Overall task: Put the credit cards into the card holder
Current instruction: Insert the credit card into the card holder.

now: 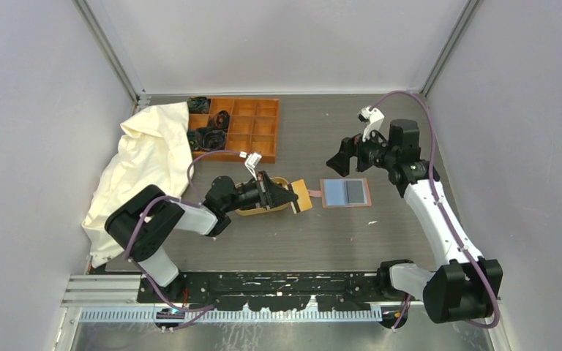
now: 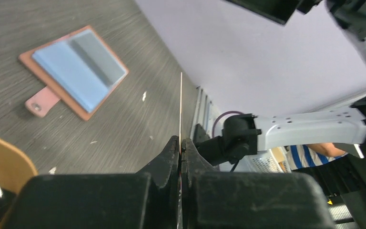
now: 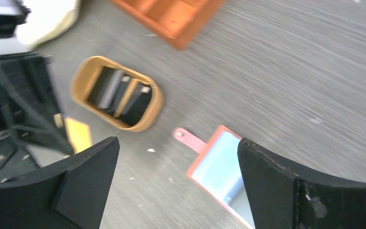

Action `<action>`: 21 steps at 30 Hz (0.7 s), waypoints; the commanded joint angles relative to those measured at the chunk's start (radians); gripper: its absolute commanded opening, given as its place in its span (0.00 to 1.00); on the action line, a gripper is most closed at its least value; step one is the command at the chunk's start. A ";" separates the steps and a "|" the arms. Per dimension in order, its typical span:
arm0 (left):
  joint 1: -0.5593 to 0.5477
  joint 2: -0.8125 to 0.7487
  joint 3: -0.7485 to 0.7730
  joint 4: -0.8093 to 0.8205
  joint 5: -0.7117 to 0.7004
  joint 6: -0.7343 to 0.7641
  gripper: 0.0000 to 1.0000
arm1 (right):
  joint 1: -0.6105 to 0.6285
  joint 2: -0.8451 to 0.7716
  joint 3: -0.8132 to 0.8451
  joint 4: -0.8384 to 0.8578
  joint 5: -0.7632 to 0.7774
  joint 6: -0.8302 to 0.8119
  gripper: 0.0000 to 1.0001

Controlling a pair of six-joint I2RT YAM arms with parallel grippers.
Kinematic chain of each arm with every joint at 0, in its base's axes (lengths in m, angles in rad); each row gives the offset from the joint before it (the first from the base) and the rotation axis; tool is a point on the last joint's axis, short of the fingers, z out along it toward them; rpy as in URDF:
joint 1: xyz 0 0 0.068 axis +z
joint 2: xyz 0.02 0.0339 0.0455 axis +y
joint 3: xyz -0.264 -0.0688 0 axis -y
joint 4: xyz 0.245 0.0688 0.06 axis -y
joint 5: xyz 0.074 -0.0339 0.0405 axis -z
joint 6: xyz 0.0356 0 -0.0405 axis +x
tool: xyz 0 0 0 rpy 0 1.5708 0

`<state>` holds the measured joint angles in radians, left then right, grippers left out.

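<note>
The card holder (image 1: 345, 192) lies open and flat on the table, reddish-brown with a pale blue lining and its snap tab to the left; it also shows as the card holder (image 2: 74, 71) and the card holder (image 3: 219, 167). My left gripper (image 1: 290, 196) is shut on a thin credit card (image 1: 302, 196) with a yellowish face, just left of the holder. That card (image 2: 180, 109) is edge-on between the shut jaws of my left gripper (image 2: 180, 141). Black credit cards (image 3: 116, 93) lie in the oval wooden tray (image 3: 155, 112). My right gripper (image 1: 340, 162) hangs open and empty above the holder, seen too as my right gripper (image 3: 178, 142).
An orange compartment box (image 1: 252, 124) with dark items stands at the back left. A white cloth (image 1: 146, 161) is bunched beside it. The wooden tray (image 1: 252, 210) sits under my left wrist. Grey walls close in the table on three sides.
</note>
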<state>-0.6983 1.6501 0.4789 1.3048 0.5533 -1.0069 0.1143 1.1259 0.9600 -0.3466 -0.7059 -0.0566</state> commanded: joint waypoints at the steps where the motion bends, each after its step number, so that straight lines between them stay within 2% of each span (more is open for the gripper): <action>1: -0.014 -0.022 0.069 -0.229 -0.009 0.072 0.00 | -0.056 0.093 0.064 -0.069 0.264 -0.056 1.00; 5: -0.056 -0.087 0.173 -0.673 -0.128 0.245 0.00 | -0.100 0.260 0.177 -0.230 0.301 -0.095 0.99; 7: -0.076 -0.094 0.222 -0.799 -0.162 0.287 0.00 | -0.141 0.317 0.206 -0.278 0.342 -0.138 0.99; 10: -0.079 -0.042 0.281 -0.796 -0.124 0.263 0.00 | -0.159 0.380 0.232 -0.327 0.387 -0.193 0.99; 14: -0.084 0.061 0.383 -0.791 -0.073 0.227 0.00 | -0.190 0.453 0.274 -0.405 0.369 -0.227 0.95; 21: -0.115 0.198 0.510 -0.774 -0.068 0.169 0.00 | -0.227 0.637 0.354 -0.545 0.297 -0.250 0.78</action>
<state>-0.7906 1.8053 0.9211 0.5213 0.4660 -0.8074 -0.1028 1.6909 1.2430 -0.7834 -0.3702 -0.2703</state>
